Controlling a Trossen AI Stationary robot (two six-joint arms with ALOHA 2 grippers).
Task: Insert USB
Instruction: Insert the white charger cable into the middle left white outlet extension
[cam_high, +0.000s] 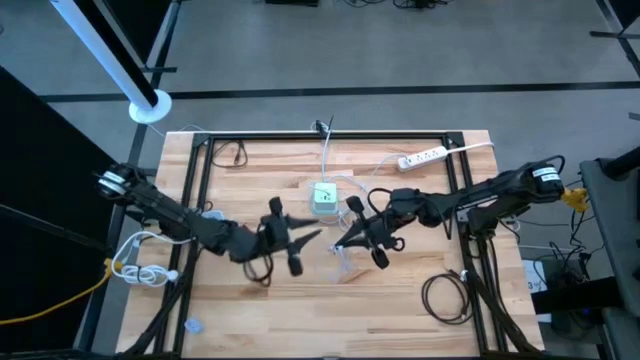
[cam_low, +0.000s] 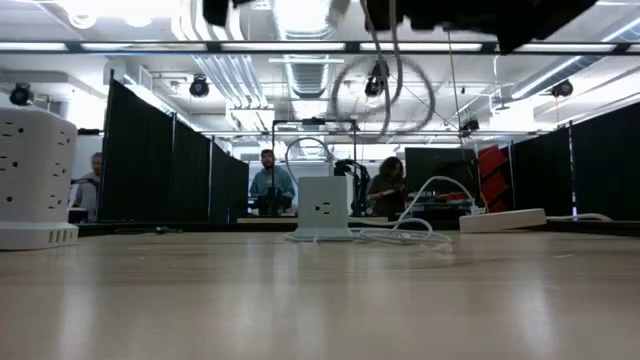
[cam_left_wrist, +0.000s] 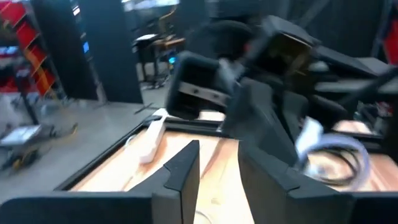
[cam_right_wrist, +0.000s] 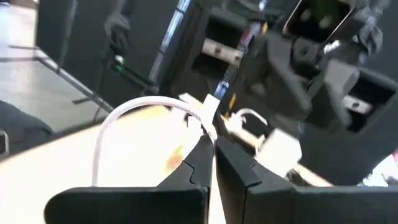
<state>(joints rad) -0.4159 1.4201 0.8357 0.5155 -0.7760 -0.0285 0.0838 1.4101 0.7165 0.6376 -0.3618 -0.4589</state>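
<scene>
A white USB cable runs from its plug (cam_right_wrist: 210, 113) in a loop (cam_right_wrist: 118, 118) above the table. My right gripper (cam_right_wrist: 210, 144) is shut on it and hangs over the table's middle (cam_high: 347, 238). Facing it from the left, my left gripper (cam_high: 306, 238) is open with nothing between its fingers (cam_left_wrist: 219, 167). A white and green charger block (cam_high: 325, 198) stands upright on the table just beyond both grippers, also seen in the low view (cam_low: 322, 208). My right gripper pinches the white cable right behind its plug (cam_right_wrist: 206, 127) between its two fingertips. The fingers come in level from the table's right side. The plug sticks out past the fingertips, lifted clear of the table, and the cable arcs away slack behind it.
A white power strip (cam_high: 420, 157) lies at the far right. A coiled black cable (cam_high: 448, 296) lies near the right front, and white and yellow cables (cam_high: 140, 268) at the left edge. A white outlet tower (cam_low: 35, 180) stands at the left in the low view.
</scene>
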